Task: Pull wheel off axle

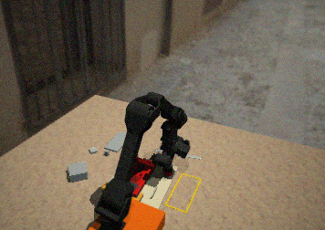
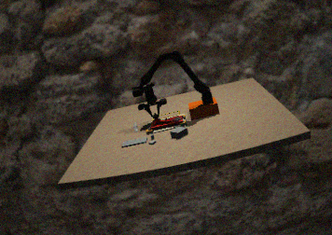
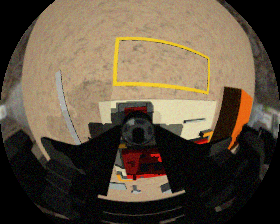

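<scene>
The dark round wheel (image 3: 138,124) sits on the upright axle at the end of a red and dark assembly on a cream base plate (image 3: 172,111) (image 1: 147,201). My gripper (image 3: 138,128) (image 2: 156,116) points down over it and is shut on the wheel, with one finger on each side in the wrist view. The axle itself is hidden by the wheel and the fingers. The wheel looks low, at the assembly; the top and exterior views are too small to tell its exact height. The marked area (image 1: 193,195) (image 3: 116,62) is a yellow outline on the table beside the cream plate.
Red parts (image 1: 142,180) (image 3: 142,162) of the assembly lie close beside the fingers. A thin grey strip (image 3: 62,100) lies beyond the plate's end. A grey block (image 1: 78,172) (image 2: 179,132) and a flat grey plate (image 1: 115,141) (image 2: 134,143) lie on the other side. The orange base (image 1: 146,216) (image 2: 203,108) stands near the plate.
</scene>
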`<state>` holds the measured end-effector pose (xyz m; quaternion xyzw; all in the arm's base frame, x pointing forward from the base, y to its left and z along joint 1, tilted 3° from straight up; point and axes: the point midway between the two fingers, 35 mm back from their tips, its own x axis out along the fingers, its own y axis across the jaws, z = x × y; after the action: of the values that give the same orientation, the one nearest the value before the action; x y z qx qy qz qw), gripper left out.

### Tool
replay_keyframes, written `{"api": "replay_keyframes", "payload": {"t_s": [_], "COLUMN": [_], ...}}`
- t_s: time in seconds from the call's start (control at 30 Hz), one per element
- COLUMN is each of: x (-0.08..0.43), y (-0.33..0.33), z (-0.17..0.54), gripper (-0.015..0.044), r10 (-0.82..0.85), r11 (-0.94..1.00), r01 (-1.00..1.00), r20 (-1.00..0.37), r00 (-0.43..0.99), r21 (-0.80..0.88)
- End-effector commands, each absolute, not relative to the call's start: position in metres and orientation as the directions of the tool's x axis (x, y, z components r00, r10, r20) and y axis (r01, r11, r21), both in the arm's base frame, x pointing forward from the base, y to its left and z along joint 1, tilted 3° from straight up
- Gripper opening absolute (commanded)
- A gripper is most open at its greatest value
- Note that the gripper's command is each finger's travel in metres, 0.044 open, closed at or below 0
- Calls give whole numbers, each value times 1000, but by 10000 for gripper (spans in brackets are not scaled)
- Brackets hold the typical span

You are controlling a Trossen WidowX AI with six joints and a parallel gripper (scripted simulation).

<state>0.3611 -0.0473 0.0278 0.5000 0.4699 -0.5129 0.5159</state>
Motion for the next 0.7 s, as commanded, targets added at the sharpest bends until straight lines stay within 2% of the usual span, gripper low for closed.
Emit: {"api": "replay_keyframes", "payload": {"t_s": [0.0,0.67], "x": [361,361], "y": [-47,-47], "z": [30,36], "gripper": [0,0], "r10": [-59,-58], "r11": [-26,-25], "r01": [999,999], "r20": [-998,-998], "r00": [31,33], "r21": [33,35]}}
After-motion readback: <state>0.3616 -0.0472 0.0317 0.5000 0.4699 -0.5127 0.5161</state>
